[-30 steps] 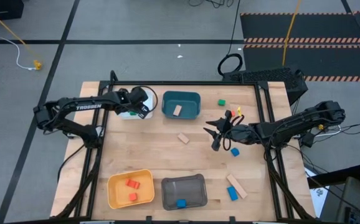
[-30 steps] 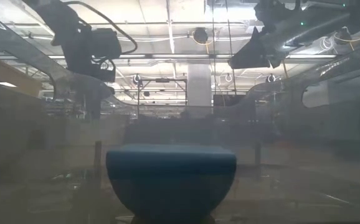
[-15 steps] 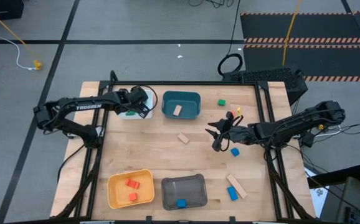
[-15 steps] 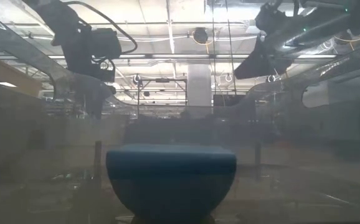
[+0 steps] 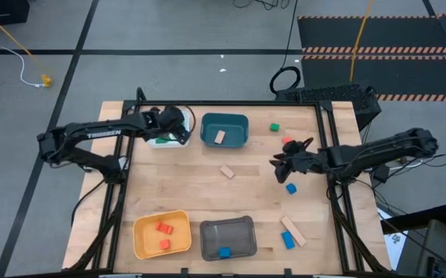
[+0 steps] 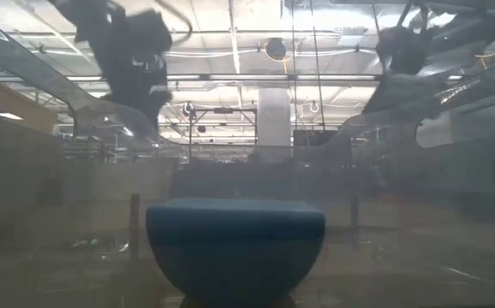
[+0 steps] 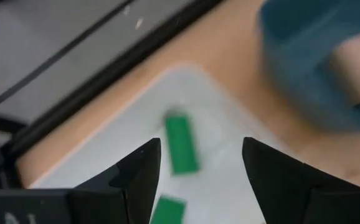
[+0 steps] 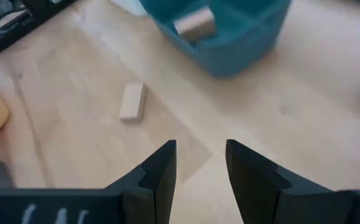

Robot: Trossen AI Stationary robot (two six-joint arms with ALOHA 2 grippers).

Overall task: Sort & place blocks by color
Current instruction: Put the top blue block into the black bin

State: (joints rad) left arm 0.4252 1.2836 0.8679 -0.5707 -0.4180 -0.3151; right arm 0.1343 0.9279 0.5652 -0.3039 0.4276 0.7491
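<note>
My left gripper (image 7: 202, 168) stands open above the white bin (image 7: 230, 118) at the table's far left, with nothing between its fingers. Two green blocks (image 7: 181, 143) (image 7: 167, 209) lie flat in that bin. My right gripper (image 5: 277, 165) hovers right of centre, its fingers (image 8: 158, 168) apart and empty. Beside it on the table lie a red block (image 5: 288, 142), a green block (image 5: 274, 127) and a blue block (image 5: 291, 188). A tan block (image 8: 133, 101) lies on the wood ahead of it.
A teal bin (image 5: 224, 130) holds a tan block (image 5: 220, 137). A yellow bin (image 5: 162, 235) holds two red blocks, and a grey bin (image 5: 227, 239) holds a blue one. A tan bar (image 5: 292, 230) and a blue block (image 5: 287, 240) lie near the front right.
My left gripper has risen over the white bin. My right gripper has drawn back toward the table's right edge and rolled about its own axis. The blocks on the table have stayed where they were.
</note>
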